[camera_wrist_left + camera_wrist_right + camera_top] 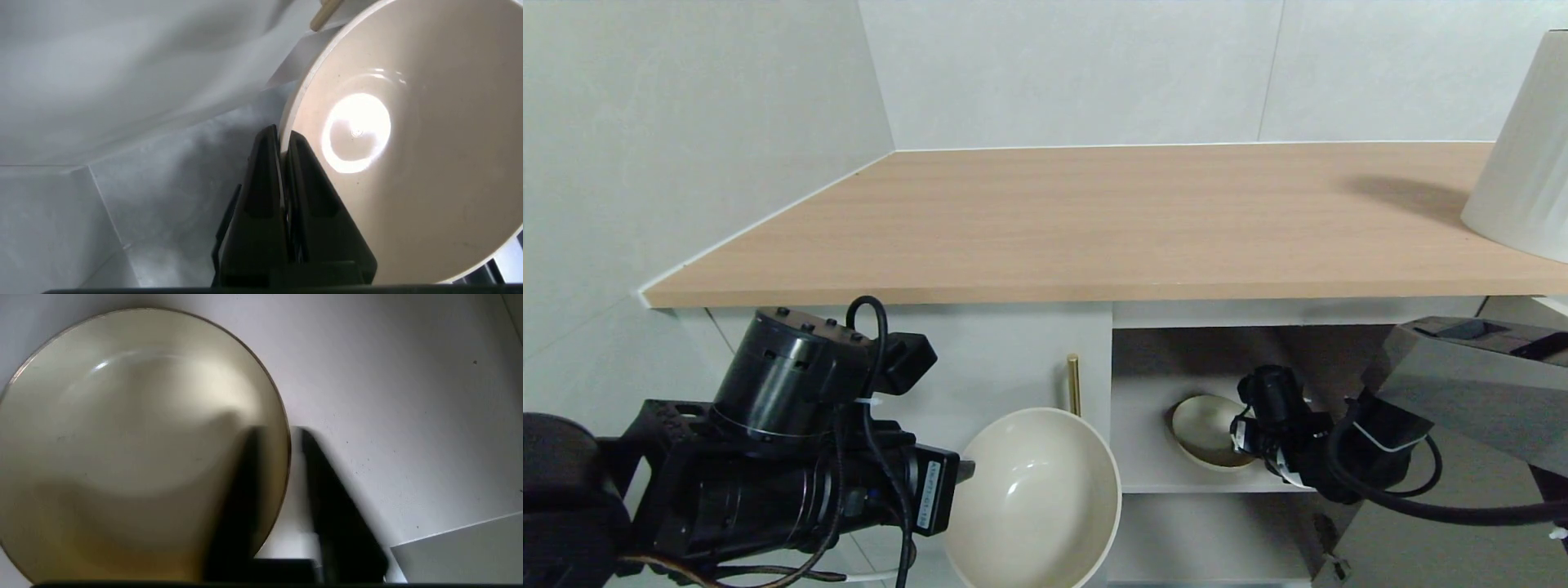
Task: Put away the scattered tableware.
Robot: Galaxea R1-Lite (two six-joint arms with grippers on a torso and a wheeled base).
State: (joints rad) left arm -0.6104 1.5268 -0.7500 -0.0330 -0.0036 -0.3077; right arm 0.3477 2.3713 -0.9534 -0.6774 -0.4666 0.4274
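While the wooden countertop (1094, 220) carries just a white lampshade (1523, 163) at its right end, the tableware sits lower, at the white cabinet (1013, 359) under it. The cream bowl (1037, 498) hangs in front of the shut door, and the left gripper (283, 147) is clamped tight on its rim. It looks like glazed ceramic: stiff, slick, fairly heavy and breakable. A rim pinch lets it swing, so it wants a slow carry. The smaller plate (1205, 429) is on the open shelf (1143, 478). The right gripper (278, 449) straddles the plate's edge with its jaws slightly apart, gripping nothing. The wrist views show each rim between the fingers. The head view gives the shelf, the door and its brass handle (1073, 384).
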